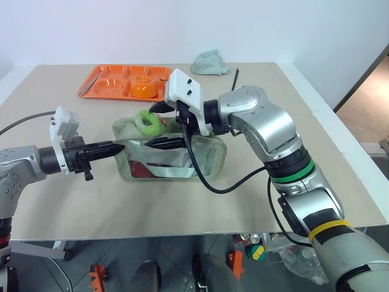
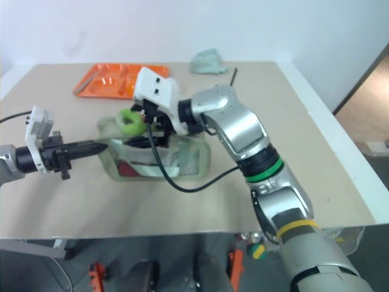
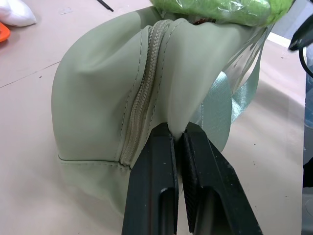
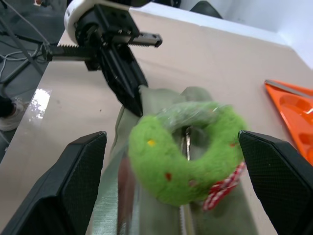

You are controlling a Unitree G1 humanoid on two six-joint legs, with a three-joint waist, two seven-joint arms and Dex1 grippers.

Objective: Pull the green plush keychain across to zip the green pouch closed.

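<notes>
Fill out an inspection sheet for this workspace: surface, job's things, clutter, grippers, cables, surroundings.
Surface: beige table.
Job's things: green pouch at centre; green plush keychain on top of it.
Clutter: orange tray, teal cloth, thin black stick at the far side.
Grippers: left gripper shut on the pouch's end; right gripper, jaws open, straddles the keychain.
Cables: black cable hangs from the right wrist.
Surroundings: white wall.

I see the pale sage-green pouch [image 1: 170,155] sitting upright on the counter, its clear side panel showing something red inside and its end fabric bunched up. The lime-green keychain [image 4: 188,152], a fuzzy ring with small coloured dots, rests on top by the zipper.
</notes>
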